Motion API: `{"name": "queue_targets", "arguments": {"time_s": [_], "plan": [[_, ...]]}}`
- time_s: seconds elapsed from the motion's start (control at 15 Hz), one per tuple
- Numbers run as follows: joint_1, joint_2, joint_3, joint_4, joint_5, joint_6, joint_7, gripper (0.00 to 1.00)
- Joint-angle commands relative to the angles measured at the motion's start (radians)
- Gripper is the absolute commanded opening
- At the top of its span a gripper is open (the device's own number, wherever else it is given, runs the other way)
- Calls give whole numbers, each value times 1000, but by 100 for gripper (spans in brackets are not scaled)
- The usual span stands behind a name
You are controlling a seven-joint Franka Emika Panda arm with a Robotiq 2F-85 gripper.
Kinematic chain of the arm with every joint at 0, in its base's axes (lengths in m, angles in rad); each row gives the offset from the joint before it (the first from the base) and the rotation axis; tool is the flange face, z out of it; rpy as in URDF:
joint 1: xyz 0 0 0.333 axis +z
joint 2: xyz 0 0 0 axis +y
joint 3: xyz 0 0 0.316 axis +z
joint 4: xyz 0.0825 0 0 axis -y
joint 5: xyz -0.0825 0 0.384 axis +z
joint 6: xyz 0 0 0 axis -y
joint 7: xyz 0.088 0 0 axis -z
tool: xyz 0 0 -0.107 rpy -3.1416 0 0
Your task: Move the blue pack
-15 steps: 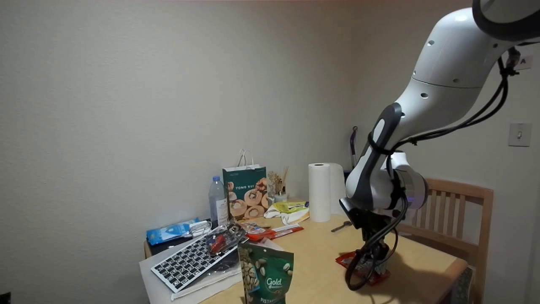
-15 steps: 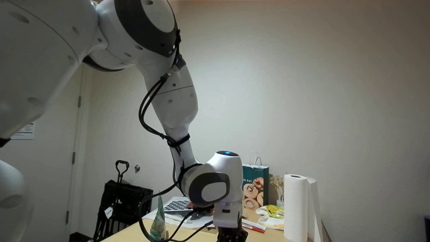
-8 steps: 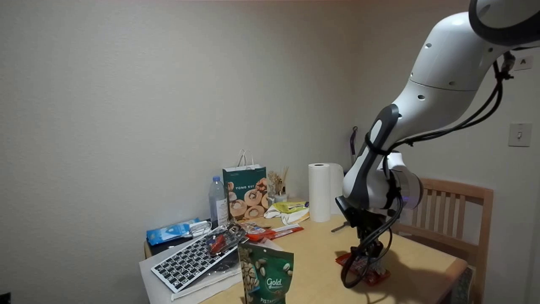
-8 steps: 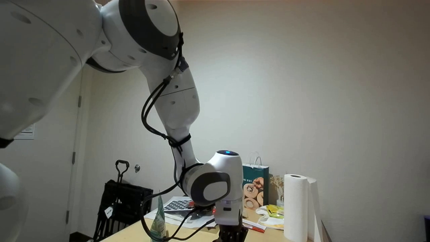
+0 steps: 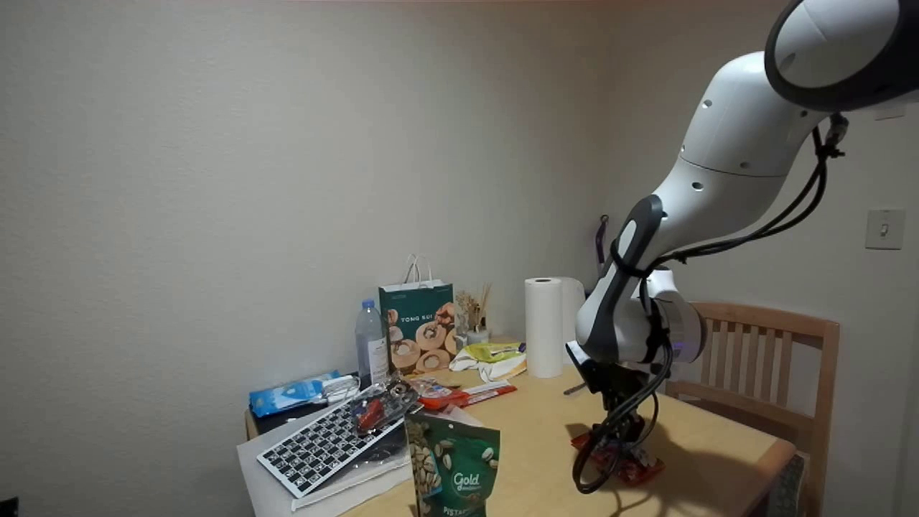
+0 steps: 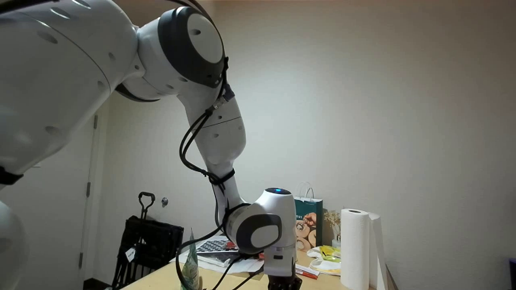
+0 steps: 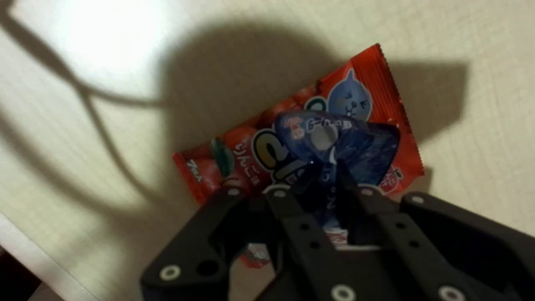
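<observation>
In the wrist view the glossy blue pack (image 7: pixel 363 148) is pinched and folded between my two fingertips. My gripper (image 7: pixel 326 173) is shut on it, with blue film bulging out beyond the tips and more of it between the fingers. The blue pack lies over the flat red packet (image 7: pixel 234 156) in that view; I cannot tell whether they touch. In an exterior view my gripper (image 5: pixel 626 431) is low over the red packet (image 5: pixel 635 470), and cables hide the blue pack. In an exterior view the gripper (image 6: pixel 284 282) is cut off by the bottom edge.
A green pouch (image 5: pixel 459 467) stands on the table (image 5: pixel 535 438). A keyboard (image 5: pixel 330 445), a pale-blue-and-white package (image 5: pixel 287 395), a bottle (image 5: pixel 371 345), a paper bag (image 5: pixel 420 327) and a paper towel roll (image 5: pixel 543 327) stand behind. A chair (image 5: pixel 761 359) is beside the table.
The arm has shifted: its upper links are lower, and the wrist is a little further left in an exterior view. The green pouch and the red packet have not visibly moved.
</observation>
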Motion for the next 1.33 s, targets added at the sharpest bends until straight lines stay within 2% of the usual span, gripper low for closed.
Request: {"name": "queue_targets", "arguments": {"time_s": [0.0,0.13,0.2,0.27,0.33,1.0,1.13,1.27], "plan": [[-33,18,18,28,-32,-28,20,5],[-34,25,17,36,-33,-34,18,5],[-30,27,13,38,-37,-37,21,10],[-28,26,11,38,-42,-42,20,36],[-24,26,9,38,-44,-37,21,36],[43,-12,-55,6,-131,20,52,98],[75,-24,-85,-7,-154,42,67,100],[137,-45,-141,-35,-188,66,112,100]]}}
